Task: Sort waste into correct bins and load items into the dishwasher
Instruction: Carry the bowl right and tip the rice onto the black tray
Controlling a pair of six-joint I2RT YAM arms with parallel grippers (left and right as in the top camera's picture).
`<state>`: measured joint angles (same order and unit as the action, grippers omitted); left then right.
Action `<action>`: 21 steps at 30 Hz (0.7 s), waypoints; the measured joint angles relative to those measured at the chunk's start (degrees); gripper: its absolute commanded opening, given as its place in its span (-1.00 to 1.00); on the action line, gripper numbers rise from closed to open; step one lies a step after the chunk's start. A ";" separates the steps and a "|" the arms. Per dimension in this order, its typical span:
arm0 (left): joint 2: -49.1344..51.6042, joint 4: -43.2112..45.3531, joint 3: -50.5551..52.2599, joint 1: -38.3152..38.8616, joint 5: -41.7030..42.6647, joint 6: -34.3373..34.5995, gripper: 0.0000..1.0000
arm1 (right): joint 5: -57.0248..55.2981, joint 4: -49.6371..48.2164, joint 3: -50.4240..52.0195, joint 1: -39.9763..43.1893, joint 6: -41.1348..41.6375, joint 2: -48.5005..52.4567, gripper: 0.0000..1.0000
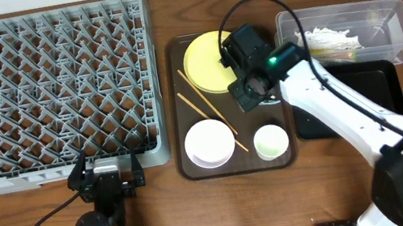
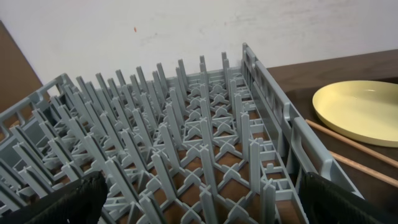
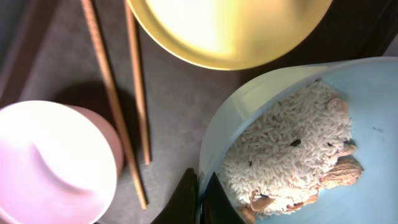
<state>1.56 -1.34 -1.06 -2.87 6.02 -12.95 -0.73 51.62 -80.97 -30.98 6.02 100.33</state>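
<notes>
Seen from overhead, the right arm hides nearly all of the light blue bowl (image 3: 373, 162) at the brown tray's (image 1: 194, 163) right edge. In the wrist view, the right end effector (image 3: 199, 198) pinches the bowl's near rim, with rice scraps (image 3: 280, 155) just inside. The left end effector (image 1: 106, 167) gapes wide and empty beside the dish rack (image 1: 56, 80).

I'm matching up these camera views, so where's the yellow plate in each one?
Overhead: plate at the tray's far end, right of the rack.
Left wrist: plate at the right edge, beyond the rack.
Right wrist: plate at top centre, above the bowl.
Shared landmark: the chopsticks lie beside it in all three.
</notes>
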 measured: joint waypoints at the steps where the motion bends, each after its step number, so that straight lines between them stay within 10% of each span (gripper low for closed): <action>1: 0.00 0.00 0.00 0.00 0.00 0.00 0.98 | 0.81 0.00 0.00 0.28 0.31 -0.72 -0.98; 21: 0.00 0.00 0.00 0.00 0.00 0.00 0.98 | 34.29 8.68 5.25 34.51 -7.91 -11.21 -0.98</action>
<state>1.56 -1.34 -1.06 -2.87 6.02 -12.95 33.56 60.29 -75.72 3.53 -1.89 89.12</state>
